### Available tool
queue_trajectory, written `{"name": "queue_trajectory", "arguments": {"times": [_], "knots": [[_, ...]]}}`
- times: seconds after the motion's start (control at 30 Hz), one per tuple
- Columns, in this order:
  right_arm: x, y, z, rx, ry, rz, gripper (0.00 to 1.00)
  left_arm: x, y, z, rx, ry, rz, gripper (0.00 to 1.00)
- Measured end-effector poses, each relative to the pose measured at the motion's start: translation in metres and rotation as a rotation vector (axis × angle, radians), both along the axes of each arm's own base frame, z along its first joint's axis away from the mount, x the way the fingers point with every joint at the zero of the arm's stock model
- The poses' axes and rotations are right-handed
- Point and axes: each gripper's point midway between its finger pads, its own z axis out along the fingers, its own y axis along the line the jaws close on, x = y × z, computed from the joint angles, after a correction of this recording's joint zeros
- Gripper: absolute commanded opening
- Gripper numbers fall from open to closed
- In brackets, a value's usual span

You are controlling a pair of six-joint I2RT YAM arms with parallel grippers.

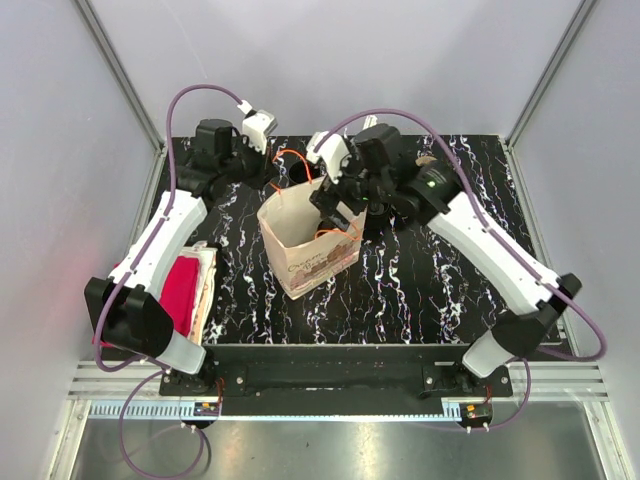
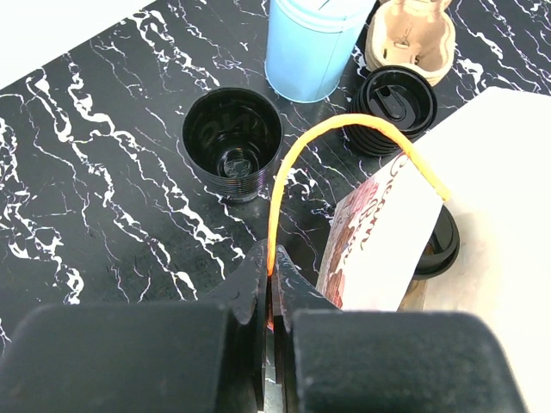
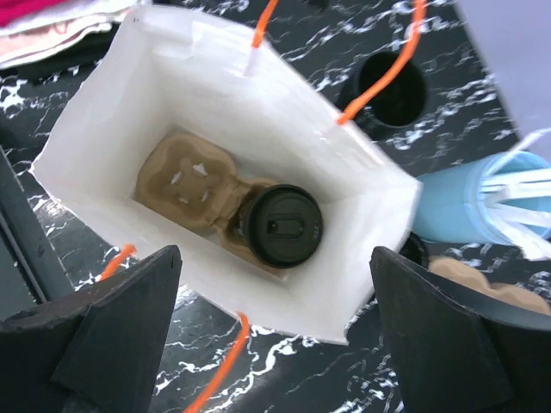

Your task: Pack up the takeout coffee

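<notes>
Right wrist view: coffee cup [image 3: 280, 226] sits in the carrier [image 3: 185, 176] inside the bag [image 3: 172, 77], frame centre; right end effector [image 3: 275, 280] spread open above, left end effector [image 2: 274, 288] clenched on the orange handle [image 2: 344, 127].

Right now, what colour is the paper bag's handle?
Orange; the bag handle shows best in the left wrist view.

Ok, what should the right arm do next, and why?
Probably lift the right gripper straight up, clear of the bag: it is open, and the takeout coffee already sits in the carrier inside, while the left gripper pinches an orange handle.
</notes>
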Motion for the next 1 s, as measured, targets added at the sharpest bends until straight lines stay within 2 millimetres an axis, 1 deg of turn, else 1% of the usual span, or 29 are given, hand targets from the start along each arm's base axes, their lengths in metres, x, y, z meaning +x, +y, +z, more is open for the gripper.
{"name": "queue_trajectory", "arguments": {"times": [0.07,0.17,0.23,0.33,0.47,0.63,0.73,0.77,0.8,0.83,0.87,0.93,1.0], "knots": [[-0.002,-0.009,0.016,0.019,-0.045,-0.017,0.93,-0.001,-0.002,0.000,0.002,-0.003,-0.010,0.00],[-0.001,-0.021,0.037,0.040,-0.116,-0.060,0.92,-0.003,-0.005,0.000,0.005,-0.007,-0.024,0.00],[0.005,-0.032,0.049,0.045,-0.171,-0.110,0.91,-0.003,-0.007,0.000,0.006,-0.009,-0.031,0.00],[0.016,-0.048,0.062,0.051,-0.228,-0.188,0.90,-0.005,-0.009,0.001,0.005,-0.010,-0.044,0.00],[0.045,-0.079,0.067,0.056,-0.262,-0.322,0.89,-0.007,-0.013,0.001,0.012,-0.016,-0.063,0.00],[0.088,-0.131,0.066,0.064,-0.284,-0.521,0.86,-0.012,-0.022,0.001,0.026,-0.025,-0.092,0.00],[0.115,-0.152,0.058,0.068,-0.275,-0.605,0.82,-0.014,-0.025,0.005,0.035,-0.036,-0.103,0.00],[0.125,-0.158,0.051,0.064,-0.265,-0.630,0.79,-0.014,-0.027,0.007,0.037,-0.042,-0.104,0.00],[0.139,-0.161,0.037,0.054,-0.241,-0.652,0.76,-0.014,-0.027,0.009,0.040,-0.048,-0.105,0.00],[0.145,-0.167,0.033,0.048,-0.235,-0.669,0.72,-0.014,-0.028,0.012,0.040,-0.053,-0.104,0.00],[0.156,-0.172,0.019,0.035,-0.211,-0.690,0.67,-0.014,-0.030,0.015,0.041,-0.060,-0.105,0.00],[0.169,-0.176,-0.003,0.012,-0.174,-0.709,0.63,-0.013,-0.031,0.020,0.044,-0.074,-0.098,0.00],[0.182,-0.179,-0.025,0.000,-0.133,-0.729,0.56,-0.011,-0.033,0.025,0.049,-0.088,-0.091,0.00]]}}
